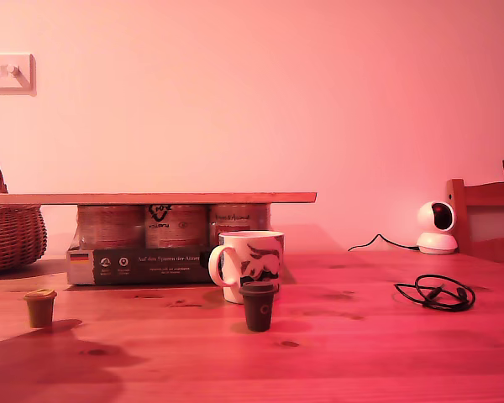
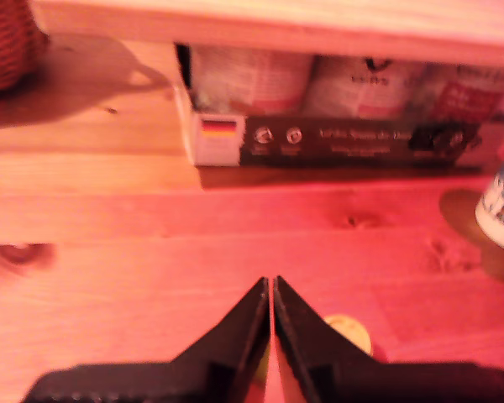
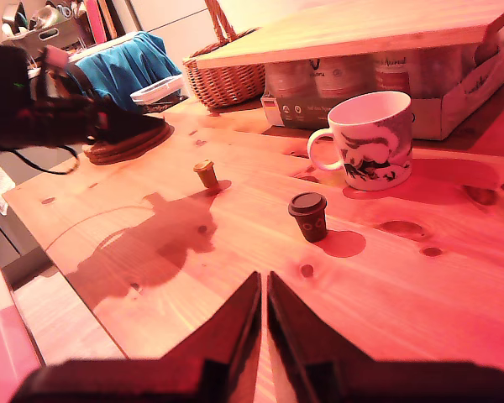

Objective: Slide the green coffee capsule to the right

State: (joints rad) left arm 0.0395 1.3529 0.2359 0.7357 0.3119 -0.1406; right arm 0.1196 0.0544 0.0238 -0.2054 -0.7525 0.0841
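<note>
Green capsule [image 1: 40,307] stands upright on the table [image 1: 361,353] at about 8 o'clock in the exterior view, well apart from everything else. Nothing touches it there, so I judge the slide not begun: the whole push toward the exterior view's right is left.

My first gripper [image 2: 271,290] hangs above the table with its jaws closed tip to tip and holding nothing. A yellowish round top [image 2: 349,334], probably the capsule's rim, peeks out just beside one finger, so I judge this arm the one placed for the push, though I cannot tell whether it touches. My second gripper [image 3: 264,285] is also pinched shut and empty, well back from the dark capsule [image 3: 308,216] and the capsule beyond it at 11 o'clock from the jaws. Neither gripper shows in the exterior view.

Containers:
- Mug [image 1: 249,265], near the centre of the exterior view, upright, handle toward that view's left; the second wrist view shows a pale inside, contents not visible.
- Dark capsule, lid on, just in front of the mug at its 6 o'clock.
- Carton [image 1: 143,265] behind the mug holds jars in a row, with a board [image 1: 151,198] lying flat across them.
- Basket [image 1: 13,237] at 9 o'clock; its inside is hidden.

A coiled cable [image 1: 435,294] lies at 4 o'clock, off the likely path.
</note>
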